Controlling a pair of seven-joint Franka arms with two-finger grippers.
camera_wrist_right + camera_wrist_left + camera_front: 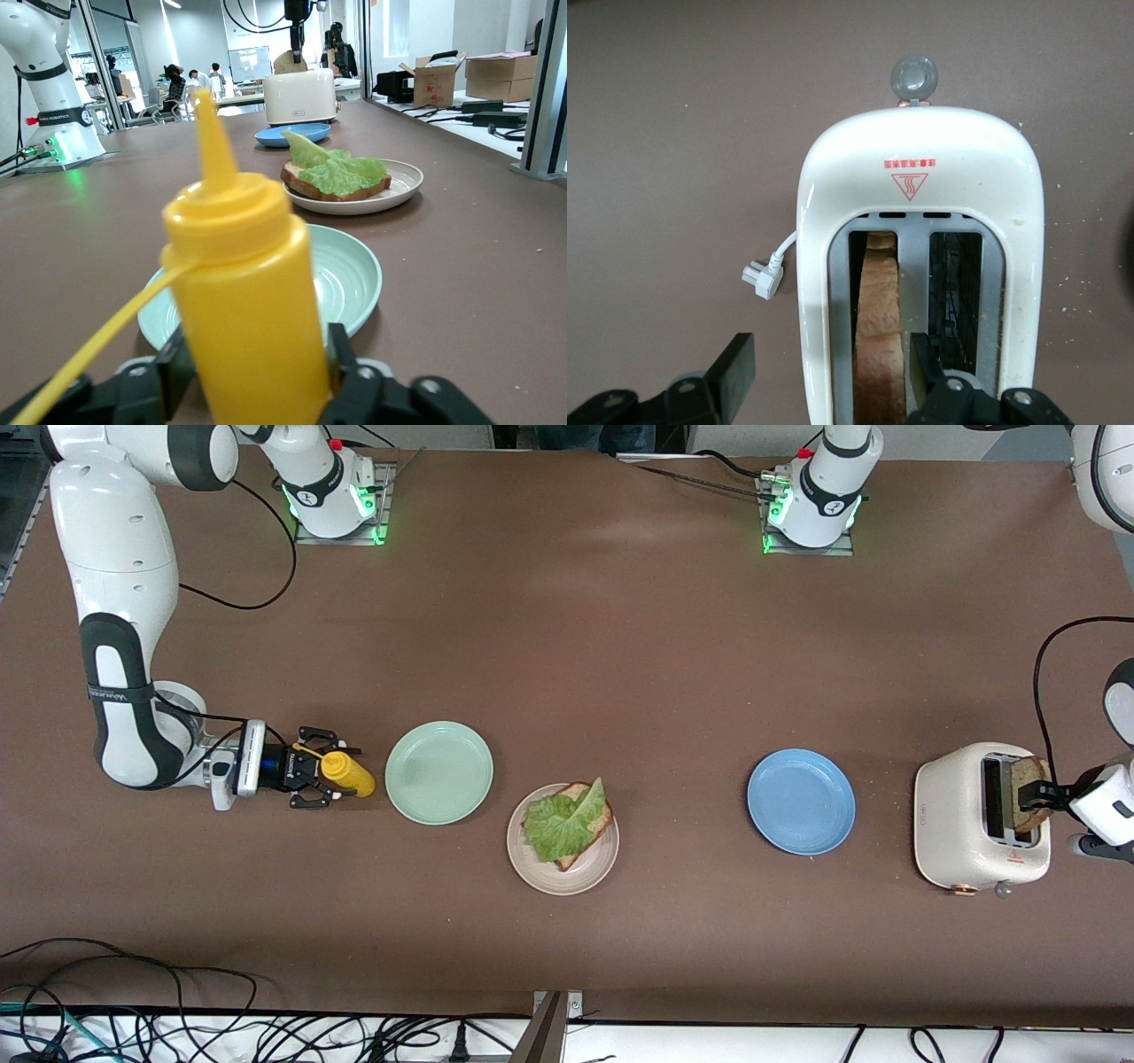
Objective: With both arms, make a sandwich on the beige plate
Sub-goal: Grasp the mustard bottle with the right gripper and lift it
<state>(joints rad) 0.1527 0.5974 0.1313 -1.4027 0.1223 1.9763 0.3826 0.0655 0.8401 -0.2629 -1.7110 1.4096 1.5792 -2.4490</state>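
The beige plate (585, 872) holds one bread slice (578, 790) with a green lettuce leaf (563, 819) on top; both also show in the right wrist view (341, 168). A second bread slice (1028, 790) stands in a slot of the white toaster (961, 824). My left gripper (1038, 797) is open over the toaster. In the left wrist view (831, 354), one finger (733, 367) is outside the toaster wall and the other (926, 359) is beside the slice (879, 310). My right gripper (323, 775) is closing on an upright yellow squeeze bottle (244, 266) beside the mint-green plate.
The mint-green plate (438, 772) lies between the bottle and the beige plate. A blue plate (801, 801) lies between the beige plate and the toaster. The toaster's plug (762, 279) lies on the table. Cables run along the table's front edge (177, 1019).
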